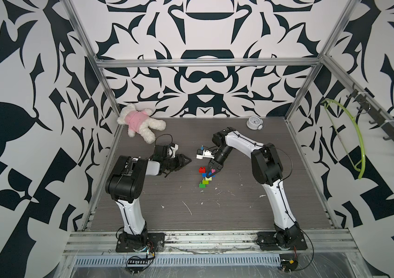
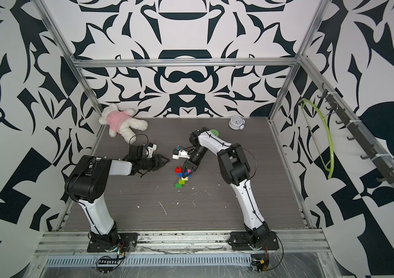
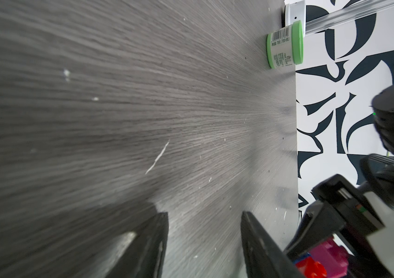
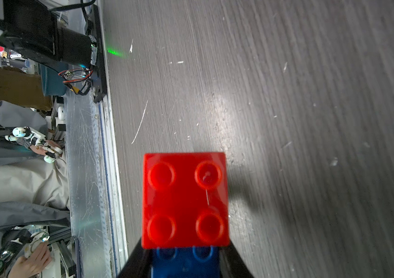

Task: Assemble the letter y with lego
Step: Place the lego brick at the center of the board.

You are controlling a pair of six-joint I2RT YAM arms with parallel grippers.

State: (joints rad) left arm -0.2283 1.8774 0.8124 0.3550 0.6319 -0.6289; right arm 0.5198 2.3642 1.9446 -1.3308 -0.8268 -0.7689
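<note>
The letter y is held upright over the dark table in both top views: red brick and pink brick as prongs, a blue brick across, then lime and green bricks as the stem. My right gripper reaches down onto it. In the right wrist view its jaws flank the blue brick just behind the red brick, shut on it. My left gripper hovers left of the figure, open and holding nothing. The red and pink bricks show beside it.
A white teddy bear in pink lies at the back left. An alarm clock stands at the back right. A round green tub lies behind the right arm. A lime hanger hangs on the right wall rail.
</note>
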